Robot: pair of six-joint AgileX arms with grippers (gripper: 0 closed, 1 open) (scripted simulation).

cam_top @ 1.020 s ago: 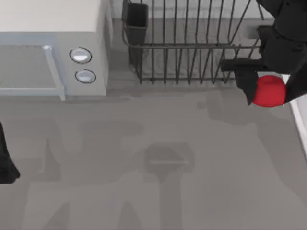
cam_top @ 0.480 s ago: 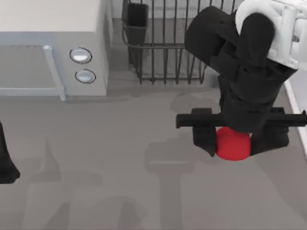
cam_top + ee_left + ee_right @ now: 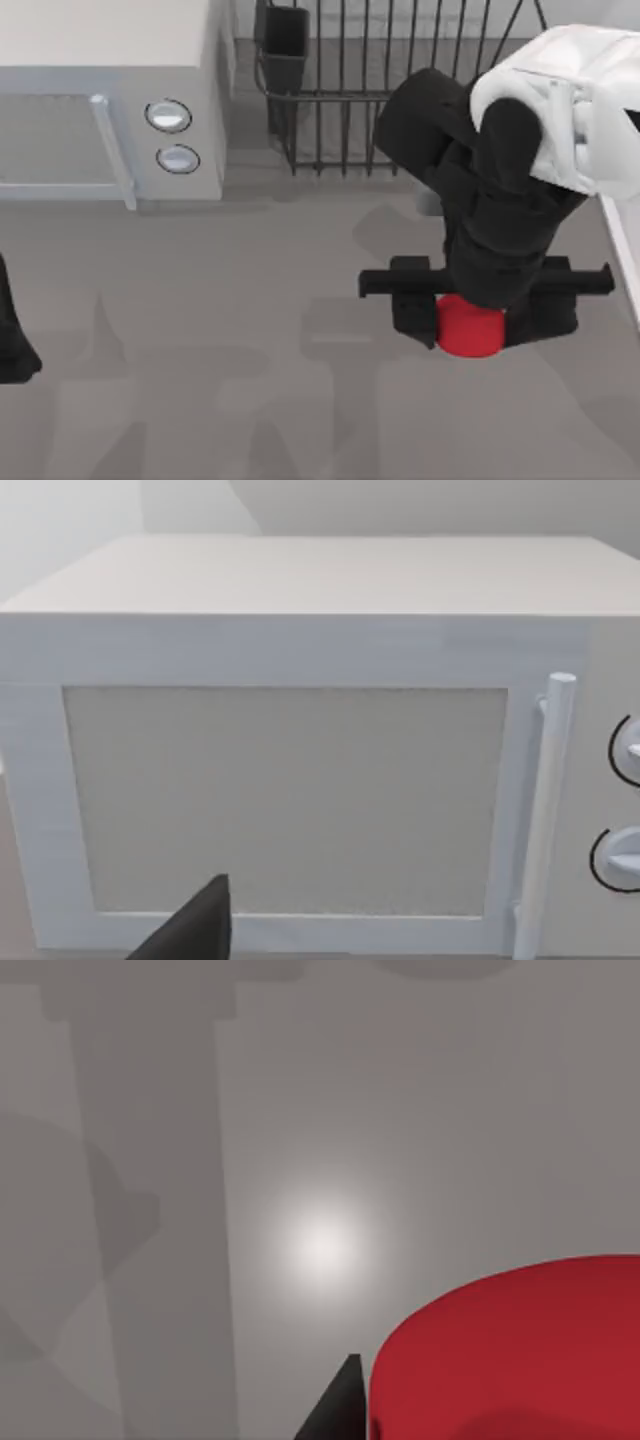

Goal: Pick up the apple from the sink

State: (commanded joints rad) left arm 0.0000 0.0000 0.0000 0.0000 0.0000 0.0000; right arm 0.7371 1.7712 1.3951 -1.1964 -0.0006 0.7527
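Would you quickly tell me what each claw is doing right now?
Left claw: parked at the table's left edge, fingers cannot be told.
Right claw: closed on the apple.

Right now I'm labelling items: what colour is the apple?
Plain bright red; the apple shows best in the top view, held by the right end effector.

My right gripper [image 3: 470,318] carries the apple [image 3: 468,328] away from the dish rack [image 3: 400,90] — red stays pinched between its fingers, now over open grey table [image 3: 200,330], more of the arm in sight above.
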